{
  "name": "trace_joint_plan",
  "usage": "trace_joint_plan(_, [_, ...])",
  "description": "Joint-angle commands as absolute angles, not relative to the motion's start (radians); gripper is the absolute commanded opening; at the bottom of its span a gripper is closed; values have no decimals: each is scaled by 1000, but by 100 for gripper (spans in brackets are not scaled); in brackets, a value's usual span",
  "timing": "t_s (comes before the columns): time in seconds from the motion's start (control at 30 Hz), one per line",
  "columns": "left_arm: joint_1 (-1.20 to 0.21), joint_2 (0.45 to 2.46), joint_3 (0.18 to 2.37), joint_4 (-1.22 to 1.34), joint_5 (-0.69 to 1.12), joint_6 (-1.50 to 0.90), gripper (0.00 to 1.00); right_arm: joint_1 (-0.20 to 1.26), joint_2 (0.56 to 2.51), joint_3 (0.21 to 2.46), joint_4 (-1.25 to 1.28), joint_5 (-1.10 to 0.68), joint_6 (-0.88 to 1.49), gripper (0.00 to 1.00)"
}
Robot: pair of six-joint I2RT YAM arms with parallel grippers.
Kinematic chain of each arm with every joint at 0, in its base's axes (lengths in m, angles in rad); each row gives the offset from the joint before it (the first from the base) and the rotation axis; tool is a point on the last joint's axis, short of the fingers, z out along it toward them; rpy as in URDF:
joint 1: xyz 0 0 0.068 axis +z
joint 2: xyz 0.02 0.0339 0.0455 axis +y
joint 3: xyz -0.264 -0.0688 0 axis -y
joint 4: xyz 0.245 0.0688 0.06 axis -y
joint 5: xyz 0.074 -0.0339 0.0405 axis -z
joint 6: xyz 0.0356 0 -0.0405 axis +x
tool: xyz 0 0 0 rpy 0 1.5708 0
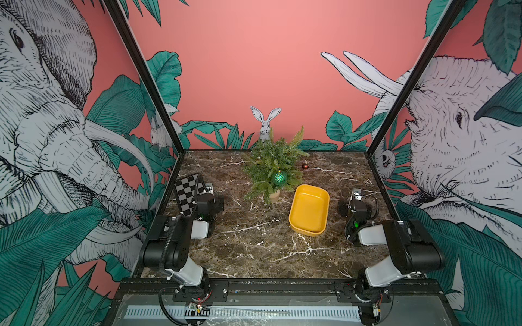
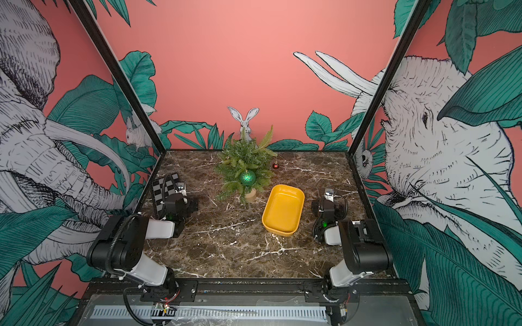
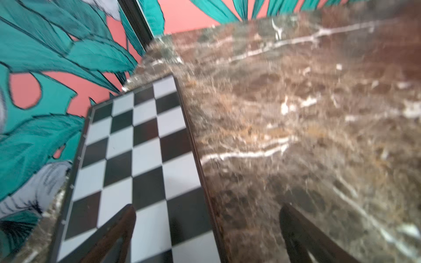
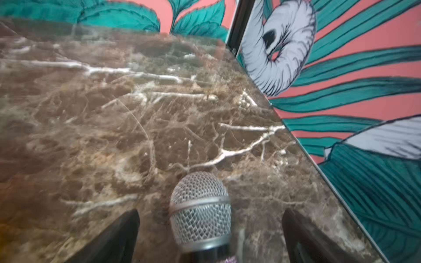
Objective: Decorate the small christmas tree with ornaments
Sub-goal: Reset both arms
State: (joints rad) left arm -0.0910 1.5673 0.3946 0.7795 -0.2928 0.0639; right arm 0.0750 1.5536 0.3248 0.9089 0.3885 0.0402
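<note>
Left gripper [image 3: 207, 206]: the jaws are spread wide with nothing between them. 1 finger [image 3: 118, 232] hangs over the checkerboard [image 3: 141, 145], the other over bare table [image 3: 296, 113]. The board's edge runs through the gap.

Right gripper [image 4: 210, 211]: the jaws are equally wide. A mic [image 4: 200, 205] sits in the gap, its mesh head poking out ahead of the fingertips. There is clear space on both sides, so neither finger grips it. What carries the mic cannot be told.

In both top views the tree [image 1: 271, 163] stands upright in its pot, ahead of both pairs of jaws and well apart from each. It is to the right of the left pair and to the left of the right pair. The green ball [image 1: 279, 177] hangs on the side facing the jaws. 1 red ball [image 1: 305, 165] sits just beside the branches on the right-jaw side. Whether it hangs from a tip or lies on the table cannot be told. The tray [image 1: 309, 209] lies left of the right jaws, nearer them than the left pair.
</note>
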Motion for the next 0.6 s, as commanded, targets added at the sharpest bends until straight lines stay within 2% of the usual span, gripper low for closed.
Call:
trace_joint_plan(0.0, [-88, 1586, 378, 1000, -279, 100, 100, 93, 1553, 344, 1005, 362, 6, 99])
trace_joint_plan(0.07, [-89, 1541, 392, 885, -280, 78, 100, 103, 1560, 347, 1018, 311, -30, 99])
trace_joint_plan(0.13, [-91, 1575, 381, 975, -286, 97, 100, 102, 1549, 350, 990, 297, -26, 99])
trace_joint_plan(0.2, [-91, 1547, 391, 895, -282, 79, 100, 102, 1558, 348, 1013, 297, -30, 99])
trace_joint_plan(0.47, [-90, 1560, 385, 935, -283, 86, 100, 82, 1553, 375, 945, 270, -10, 99])
trace_joint_plan(0.57, [-91, 1549, 387, 912, -282, 81, 100, 74, 1552, 368, 959, 344, 24, 99])
